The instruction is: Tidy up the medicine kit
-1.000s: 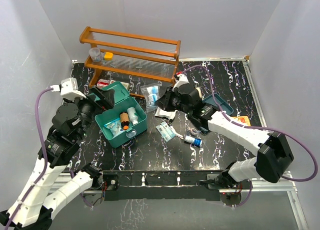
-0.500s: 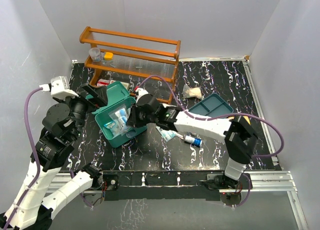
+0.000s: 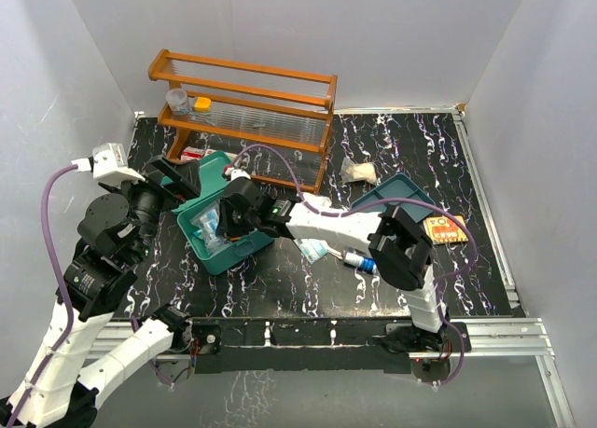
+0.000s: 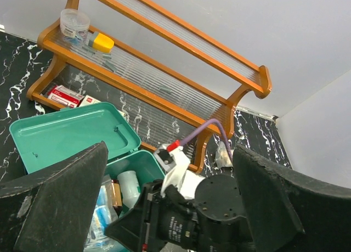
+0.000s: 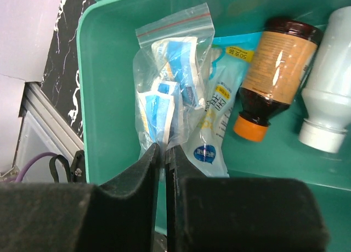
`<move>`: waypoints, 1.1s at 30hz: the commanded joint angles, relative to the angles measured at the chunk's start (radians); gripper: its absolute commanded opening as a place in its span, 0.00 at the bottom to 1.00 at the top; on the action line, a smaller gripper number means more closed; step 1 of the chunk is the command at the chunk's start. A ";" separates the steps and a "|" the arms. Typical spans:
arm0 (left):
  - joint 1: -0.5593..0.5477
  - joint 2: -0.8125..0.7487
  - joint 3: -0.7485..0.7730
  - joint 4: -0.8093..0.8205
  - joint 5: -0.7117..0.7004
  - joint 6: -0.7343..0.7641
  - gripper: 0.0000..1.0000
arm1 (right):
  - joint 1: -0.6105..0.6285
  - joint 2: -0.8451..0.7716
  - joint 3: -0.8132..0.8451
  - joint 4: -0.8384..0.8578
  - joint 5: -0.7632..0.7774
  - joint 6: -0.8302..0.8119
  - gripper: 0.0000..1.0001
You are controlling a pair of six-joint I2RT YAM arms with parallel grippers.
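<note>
Black marbled table fills the top view, and the wooden rack runs along its upper left. A lidded clear cup and a yellow-capped piece sit on its shelf.

The right arm reaches from the lower right across the centre and covers the right half of the medicine kit. The kit sits left of centre, lid thrown open toward the rack. In the left wrist view that same arm's wrist blocks most of the kit's inside.

A darker teal tray lies right of centre, partly behind the arm, with an orange card just beside it.

The left gripper hovers at the kit's left edge, jaws wide and empty. The right gripper is down inside the kit, jaws almost together, pinching the edge of a zip bag of blue-and-white sachets.

Beside the bag lie a blue pouch, an amber bottle with an orange cap, and a white bottle. The pouch print is too small to read.

A red-and-white box sits under the rack, lettering unreadable. A blue-capped tube lies below centre.
</note>
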 commanded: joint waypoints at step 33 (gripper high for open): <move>-0.002 -0.026 0.001 0.006 -0.026 0.018 0.96 | 0.006 0.036 0.267 -0.153 0.139 -0.060 0.51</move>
